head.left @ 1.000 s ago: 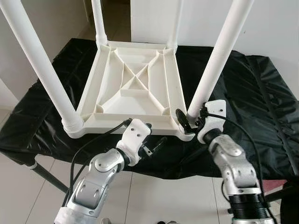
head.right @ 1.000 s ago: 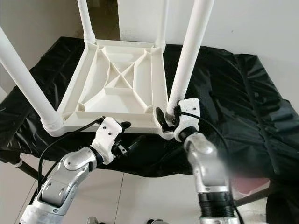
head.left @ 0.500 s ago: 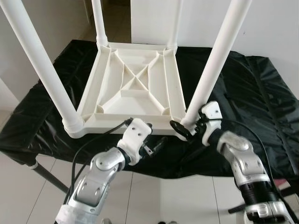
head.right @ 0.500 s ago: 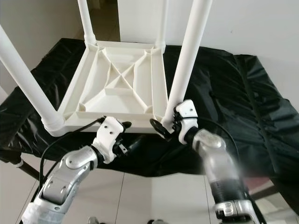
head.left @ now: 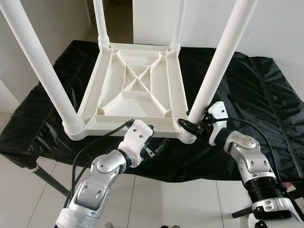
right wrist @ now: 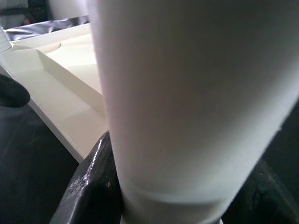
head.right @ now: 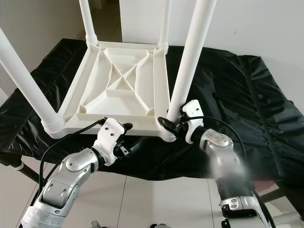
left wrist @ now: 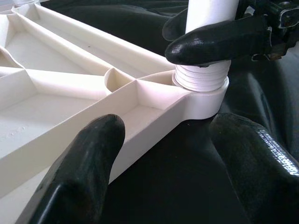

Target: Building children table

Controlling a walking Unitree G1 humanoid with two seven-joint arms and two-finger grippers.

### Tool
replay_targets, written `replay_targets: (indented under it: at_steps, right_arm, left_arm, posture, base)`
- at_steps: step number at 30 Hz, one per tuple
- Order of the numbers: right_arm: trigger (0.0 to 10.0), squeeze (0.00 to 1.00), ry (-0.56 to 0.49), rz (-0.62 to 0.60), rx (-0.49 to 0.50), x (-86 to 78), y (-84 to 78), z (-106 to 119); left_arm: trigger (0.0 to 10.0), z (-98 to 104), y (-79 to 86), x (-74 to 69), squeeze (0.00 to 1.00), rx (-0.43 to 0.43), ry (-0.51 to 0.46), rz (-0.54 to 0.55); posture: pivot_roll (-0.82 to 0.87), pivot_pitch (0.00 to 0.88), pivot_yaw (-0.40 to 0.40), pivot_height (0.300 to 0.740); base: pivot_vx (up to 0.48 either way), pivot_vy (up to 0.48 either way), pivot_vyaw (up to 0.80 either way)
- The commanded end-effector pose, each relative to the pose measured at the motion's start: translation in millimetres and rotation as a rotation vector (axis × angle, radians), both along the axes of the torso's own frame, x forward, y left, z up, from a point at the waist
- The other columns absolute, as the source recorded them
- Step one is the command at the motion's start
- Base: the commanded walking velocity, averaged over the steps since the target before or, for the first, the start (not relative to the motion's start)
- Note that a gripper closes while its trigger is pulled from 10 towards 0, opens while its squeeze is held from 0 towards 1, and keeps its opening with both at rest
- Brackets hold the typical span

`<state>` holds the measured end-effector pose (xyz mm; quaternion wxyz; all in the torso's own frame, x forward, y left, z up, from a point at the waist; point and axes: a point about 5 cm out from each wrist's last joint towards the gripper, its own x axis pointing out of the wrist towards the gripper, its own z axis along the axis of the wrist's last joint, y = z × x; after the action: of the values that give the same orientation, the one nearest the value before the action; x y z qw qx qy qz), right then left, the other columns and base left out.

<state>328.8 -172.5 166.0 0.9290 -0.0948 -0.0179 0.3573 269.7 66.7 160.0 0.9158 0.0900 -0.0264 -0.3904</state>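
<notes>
On a black-draped work surface (head.left: 256,90), the white children table (head.left: 137,90) lies upside down, ribbed underside up, near the front edge. Largest first: tabletop panel, flat on the cloth, X-shaped ribs in the middle. Four white legs stand up from its corners: near-left leg (head.left: 40,64), near-right leg (head.left: 221,59), far-left leg (head.left: 99,21), far-right leg (head.left: 178,23). All four look seated in their corner sockets; near-left shows a threaded collar at the base.

Right gripper (head.left: 192,126) is at the base of the near-right leg, just above the socket, fingers wrapped around the leg and clamped on it. Right wrist view confirms: white tube sits between the black fingers (right wrist: 91,186). The left wrist view shows one right-gripper finger across the leg just above the threaded collar (left wrist: 203,77).

Left gripper (head.left: 154,147) hovers just off the front rim of the tabletop, between the two near legs, closer to the right one. Fingers (left wrist: 79,172) spread apart, holding nothing, not touching the table as far as I can tell.

Progress, my read: mostly done. All legs in place; what's left looks like tightening or checking the near-right leg, then flipping the table upright. Can't tell how firmly any leg is screwed in.
</notes>
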Motion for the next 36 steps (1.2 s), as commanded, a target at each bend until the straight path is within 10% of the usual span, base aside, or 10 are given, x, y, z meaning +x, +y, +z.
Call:
replay_targets:
  at_steps: [1, 16, 18, 26, 32, 33, 35, 36]
  right_arm:
    - [10.0, 0.00, 0.042, -0.025, 0.003, -3.1, 1.0, -10]
    - [10.0, 0.00, 0.075, -0.344, 0.078, -12.5, 21.4, -11]
    - [10.0, 0.00, 0.134, -0.591, 0.119, -19.4, 27.9, -18]
    - [10.0, 0.00, 0.098, -0.803, 0.281, -31.5, 50.7, -10]
    - [10.0, 0.00, 0.106, -0.775, 0.330, -33.8, 57.8, -5]
    - [10.0, 0.78, 0.093, -0.767, 0.324, -34.3, 55.5, -3]
    - [10.0, 0.78, 0.086, -0.760, 0.315, -34.1, 54.7, -2]
    - [10.0, 1.00, 0.085, -0.747, 0.321, -33.3, 53.3, -2]
  left_arm:
    - [10.0, 0, 1.5, -1.4, 0.00, 0.002, 0.000, 0.030]
    - [10.0, -2, 1.3, -1.2, 0.00, 0.007, 0.007, 0.025]
    - [10.0, -2, 0.0, -1.8, 0.00, 0.006, 0.007, 0.018]
    - [10.0, -2, 0.1, -2.9, 0.00, 0.006, 0.009, 0.022]
    - [10.0, -3, -1.0, -4.7, 0.00, 0.003, 0.013, 0.020]
    - [10.0, -4, -2.1, -5.2, 0.00, 0.004, 0.015, 0.013]
    - [10.0, -5, -2.5, -4.9, 0.00, 0.006, 0.014, 0.010]
    - [10.0, -3, -2.9, -3.6, 0.00, 0.004, 0.008, 0.009]
  posture:
    - [0.00, 0.111, -0.006, 0.740]
    - [-0.01, 0.114, 0.003, 0.740]
    - [-0.01, 0.112, 0.003, 0.740]
    - [0.00, 0.111, -0.007, 0.740]
    - [-0.01, 0.109, -0.004, 0.740]
    - [-0.01, 0.102, -0.004, 0.740]
    - [-0.01, 0.102, -0.004, 0.740]
    - [-0.01, 0.099, -0.004, 0.740]
  base:
    - [0.000, 0.000, 0.00]
    - [0.000, 0.000, 0.00]
    - [0.000, 0.000, 0.00]
    - [0.000, 0.000, 0.00]
    - [0.000, 0.000, 0.00]
    - [0.000, 0.000, 0.00]
    - [0.000, 0.000, 0.00]
    - [0.000, 0.000, 0.00]
